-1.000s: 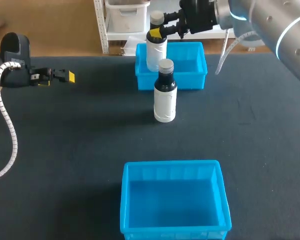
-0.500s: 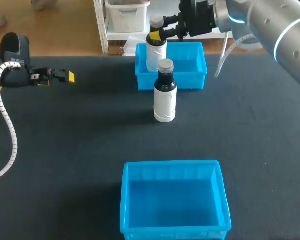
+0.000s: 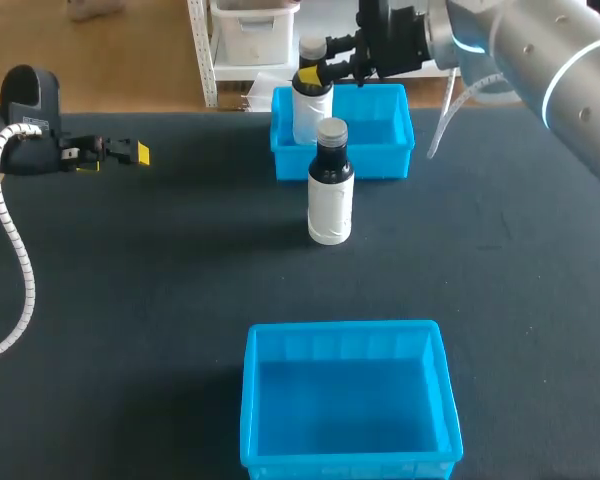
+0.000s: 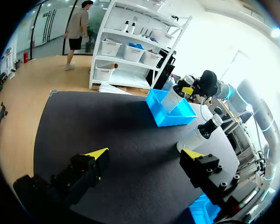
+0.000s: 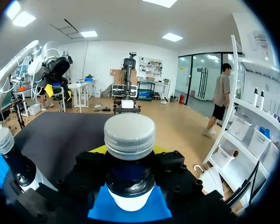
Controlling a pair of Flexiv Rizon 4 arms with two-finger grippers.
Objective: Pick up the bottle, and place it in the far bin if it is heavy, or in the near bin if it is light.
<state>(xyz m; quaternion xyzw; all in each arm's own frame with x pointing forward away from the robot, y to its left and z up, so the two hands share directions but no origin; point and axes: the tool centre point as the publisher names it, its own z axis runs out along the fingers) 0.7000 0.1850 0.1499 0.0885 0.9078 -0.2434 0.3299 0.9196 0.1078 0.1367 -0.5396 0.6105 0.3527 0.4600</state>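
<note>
Right gripper [image 3: 315, 70]: closed on the neck of a white-labelled dark bottle with a grey screw cap [image 3: 312, 105], one yellow-tipped finger on each side, just under the cap.
Held bottle: hangs over the left part of the bright blue plastic far bin [image 3: 385, 150], at the table's far edge. Seen from the left wrist, tilted a little above that bin [image 4: 170, 119]. Cannot tell whether the base touches the bin floor.
Right wrist view: grey cap [image 5: 129, 135] upright between the black fingers of the gripper [image 5: 129, 161], with blue plastic showing below the neck.
Second bottle: a matching dark bottle with white label and grey cap [image 3: 331, 195], upright on the dark table top [image 3: 130, 300], just in front of the far bin and well apart from the near one. Also seen beside the right gripper in its wrist view [image 5: 11, 158].
Near bin: a bright blue rectangular plastic bin [image 3: 250, 400] at the table's near edge, in line with the standing bottle.
Left gripper [image 3: 115, 155]: at the table's left side, well away from both bottles and both bins. Fingers spread wide in the wrist view [image 4: 144, 154], nothing between them, only dark table beneath.
</note>
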